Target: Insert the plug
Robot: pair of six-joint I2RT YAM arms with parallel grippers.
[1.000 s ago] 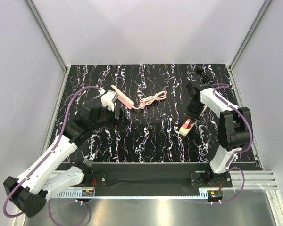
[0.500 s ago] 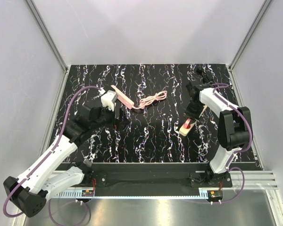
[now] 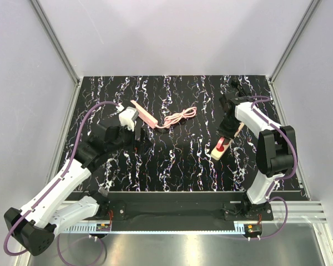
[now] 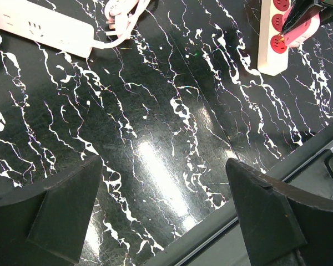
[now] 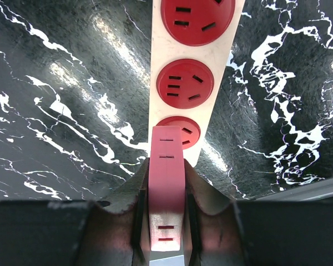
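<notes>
Now, top view: right claw (image 3: 226,138) hangs over the socket strip (image 3: 217,154) on the right side of the counter (image 3: 177,166), pressed on the red plug (image 3: 220,147); left claw (image 3: 143,141) is well apart, near a second strip (image 3: 145,114) with a pink cable (image 3: 180,117).
Left wrist view: left claw fingers (image 4: 64,213) are spread wide and hold nothing.
Right wrist view: plug (image 5: 166,183) is pinched by its flat sides, its tip over the nearest red socket (image 5: 184,126); whether the pins are in, I cannot tell.
Handling: plug looks light, stiff, smooth plastic; I think it can slip or tilt, so hold the flat sides and push straight.
Strip: probably light, may slide when pushed.
</notes>
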